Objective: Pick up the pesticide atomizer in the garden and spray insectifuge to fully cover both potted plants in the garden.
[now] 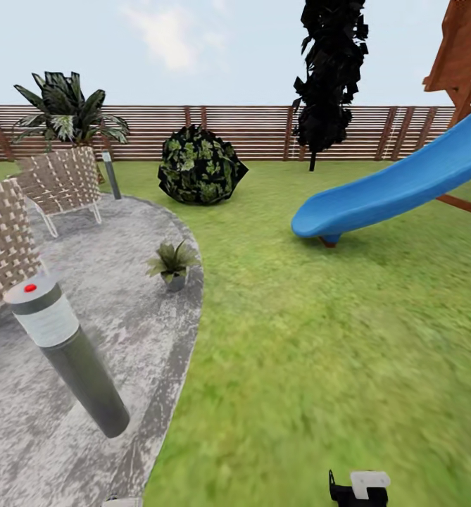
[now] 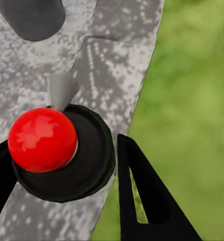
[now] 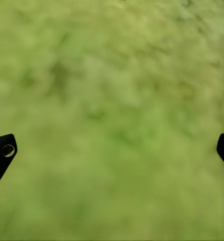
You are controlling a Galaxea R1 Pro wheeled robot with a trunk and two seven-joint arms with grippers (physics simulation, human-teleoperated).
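The pesticide atomizer is in my left gripper. One potted plant [image 1: 172, 262], a low rosette of pointed green leaves in a small grey pot, stands on the right edge of the round grey patio [image 1: 115, 310] in the garden. In the left wrist view my left gripper [image 2: 62, 145] is closed on the atomizer above the patio edge, and a red ball knob [image 2: 42, 139] on a black round base shows between its fingers [image 2: 142, 196]. My right gripper [image 3: 116, 143] is open wide over bare grass, with nothing between its fingers.
A grey post [image 1: 66, 352] with a red-dotted top leans close at the near left. Woven chairs [image 1: 59, 179] stand on the patio's far side. Beyond lie a round dark bush [image 1: 200, 165], a blue slide [image 1: 397, 186] and the brown slatted fence [image 1: 263, 130]. Lawn [image 1: 319, 338] spreads to the right.
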